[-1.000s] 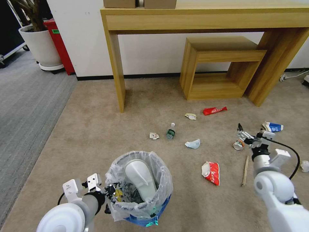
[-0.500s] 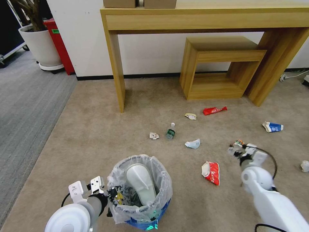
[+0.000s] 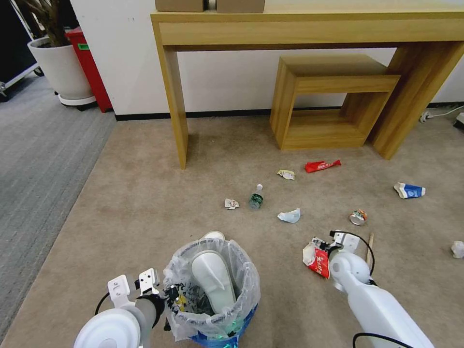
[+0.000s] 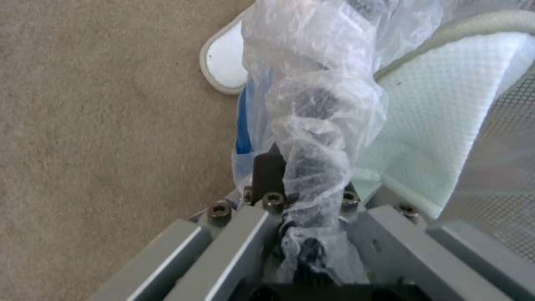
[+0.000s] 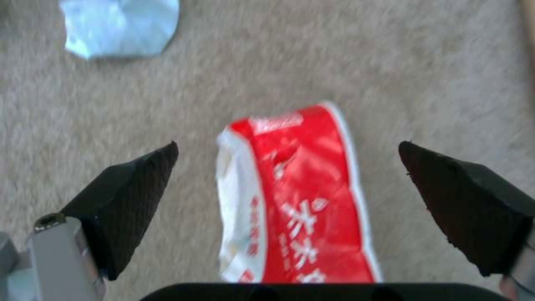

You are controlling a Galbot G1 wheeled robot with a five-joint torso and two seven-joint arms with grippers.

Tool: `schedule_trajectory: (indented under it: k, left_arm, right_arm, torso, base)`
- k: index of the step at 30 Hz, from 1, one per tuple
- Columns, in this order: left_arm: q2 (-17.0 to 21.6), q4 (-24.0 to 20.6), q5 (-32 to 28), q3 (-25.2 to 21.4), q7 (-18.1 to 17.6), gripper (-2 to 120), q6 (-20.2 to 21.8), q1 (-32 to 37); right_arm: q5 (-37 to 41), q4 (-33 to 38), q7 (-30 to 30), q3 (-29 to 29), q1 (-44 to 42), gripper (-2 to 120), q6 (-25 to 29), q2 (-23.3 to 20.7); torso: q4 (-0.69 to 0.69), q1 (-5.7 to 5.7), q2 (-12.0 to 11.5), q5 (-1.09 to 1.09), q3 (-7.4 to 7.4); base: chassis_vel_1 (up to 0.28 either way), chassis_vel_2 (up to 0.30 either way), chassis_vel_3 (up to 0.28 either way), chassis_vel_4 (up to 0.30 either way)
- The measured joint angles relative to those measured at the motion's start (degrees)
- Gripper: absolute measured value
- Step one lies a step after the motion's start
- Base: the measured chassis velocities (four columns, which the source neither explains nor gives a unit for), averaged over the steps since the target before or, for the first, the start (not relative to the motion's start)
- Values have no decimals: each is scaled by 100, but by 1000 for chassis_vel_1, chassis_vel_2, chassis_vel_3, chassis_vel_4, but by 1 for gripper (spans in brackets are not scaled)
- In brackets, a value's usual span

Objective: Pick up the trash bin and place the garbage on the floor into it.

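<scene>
The trash bin (image 3: 212, 309), lined with a crinkled clear bag, hangs low at the near left. My left gripper (image 3: 170, 293) is shut on its bagged rim (image 4: 312, 138). One white slipper (image 3: 211, 276) stands inside it, and another slipper (image 3: 213, 235) lies on the floor (image 3: 145, 203) just behind. My right gripper (image 5: 287, 146) is open right above a red wrapper (image 5: 301, 196) (image 3: 317, 259), a finger on either side and not touching it. More garbage lies beyond: a crushed can (image 3: 358, 217), a stick (image 3: 370, 244), a small bottle (image 3: 256, 197) and a blue-white carton (image 3: 410, 190).
A second red wrapper (image 3: 322, 166), a pale blue scrap (image 3: 290, 215), small crumpled papers (image 3: 231, 204) and a white paper ball (image 3: 457, 249) dot the carpet. A wooden desk (image 3: 174, 96) and a low shelf (image 3: 328, 101) stand at the wall. Grey carpet (image 3: 38, 145) lies to the left.
My right arm has come down a long way with little sideways movement, ending over the near red wrapper. The bin in my left gripper has shifted slightly nearer.
</scene>
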Motion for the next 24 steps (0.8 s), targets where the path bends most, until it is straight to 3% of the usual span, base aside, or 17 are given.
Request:
schedule_trajectory:
  k: [10, 24]
  left_arm:
    - [-69, 87, 81, 184, -15, 0, 0, -53]
    - [-20, 102, 64, 210, -33, 0, -2, -64]
  right_arm:
    - [-372, -633, -16, -325, 262, 100, 174, 530]
    - [-783, -1453, -213, -444, 538, 100, 382, 824]
  torso:
    - [1, 0, 0, 0, 0]
    - [1, 0, 0, 1, 0]
  base:
    - [0, 0, 0, 0]
    - [0, 0, 0, 0]
